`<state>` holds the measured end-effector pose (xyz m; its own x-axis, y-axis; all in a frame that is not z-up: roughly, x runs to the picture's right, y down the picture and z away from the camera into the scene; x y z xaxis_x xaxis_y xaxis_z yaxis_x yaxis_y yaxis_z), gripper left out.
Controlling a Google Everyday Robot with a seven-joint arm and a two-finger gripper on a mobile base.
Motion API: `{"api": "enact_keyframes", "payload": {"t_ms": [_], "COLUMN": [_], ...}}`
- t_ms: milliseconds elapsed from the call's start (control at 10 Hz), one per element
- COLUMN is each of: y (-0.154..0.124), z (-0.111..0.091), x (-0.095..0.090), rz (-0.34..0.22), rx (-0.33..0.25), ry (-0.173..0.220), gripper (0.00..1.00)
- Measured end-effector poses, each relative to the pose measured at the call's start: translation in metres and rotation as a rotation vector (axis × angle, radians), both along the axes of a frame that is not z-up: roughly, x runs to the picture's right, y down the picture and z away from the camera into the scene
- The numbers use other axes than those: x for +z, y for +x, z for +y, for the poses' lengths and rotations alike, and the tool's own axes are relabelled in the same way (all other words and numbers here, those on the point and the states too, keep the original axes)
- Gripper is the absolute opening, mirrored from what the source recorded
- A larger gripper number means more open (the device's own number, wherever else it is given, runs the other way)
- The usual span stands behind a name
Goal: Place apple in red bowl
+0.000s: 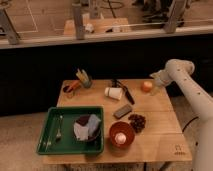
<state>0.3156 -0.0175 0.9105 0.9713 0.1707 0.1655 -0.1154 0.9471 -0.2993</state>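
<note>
End effector (155,85): sat low over the far right part of the bench (160,131), just right of the apple (146,86). Jaws stood spread, closed on nothing. Whether a fingertip touched the fruit could not be told. White arm (192,92), smooth and tubular, bent at a rounded elbow and ran off the right edge.

Apple: small, round, orange-red, smooth skin, resting on the bench surface. Being near-spherical, it showed no long axis; stem direction could not be made out.

Bench: pale wood, flat and rectangular, matte.

Left of the apple lay a dark, slim knife-like tool (127,93), angled from far-left to near-right. Just beside it was a white paper cup (114,93) on its side. Nearer the front lay a small dark flat block (122,111), tilted, and a lumpy cluster of dark round fruit (136,121).

Red bowl (112,133): round, terracotta-coloured, upright with its mouth upward, at the front of the bench, well apart from the apple. A small white egg-like ball (120,137) sat inside it.

Touching or just left of the red bowl was a green plastic tray (50,148), rectangular with a raised rim. It held a dark brown bowl (80,134) with a crumpled grey-blue cloth (93,125) in it, and a metal fork (59,127) lying lengthwise.

Far left corner: a small cup of upright utensils (84,79) and an orange-handled item (70,88), too small to identify.
</note>
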Motion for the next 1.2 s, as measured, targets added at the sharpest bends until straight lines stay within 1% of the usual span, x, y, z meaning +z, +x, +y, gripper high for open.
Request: {"api": "enact_keyframes", "payload": {"t_ms": [200,300,500,700,800,1000,1200], "y": [-0.001,0.004,-0.008,-0.002,-0.008,-0.002,0.000], "z": [-0.002,-0.004,-0.011,-0.015,-0.018,-0.014,-0.010], "x": [0.001,0.009,0.030,0.045,0.053,0.057,0.066], "rz": [-0.003,0.002,-0.012,-0.008,-0.015,-0.010,-0.008], "rx": [0.004,0.021,0.012,0.017,0.013,0.016,0.016], "ry": [-0.002,-0.006,0.021,0.036,0.040,0.034,0.015], "gripper": [0.80,0.80,0.80,0.80,0.80,0.80,0.80]}}
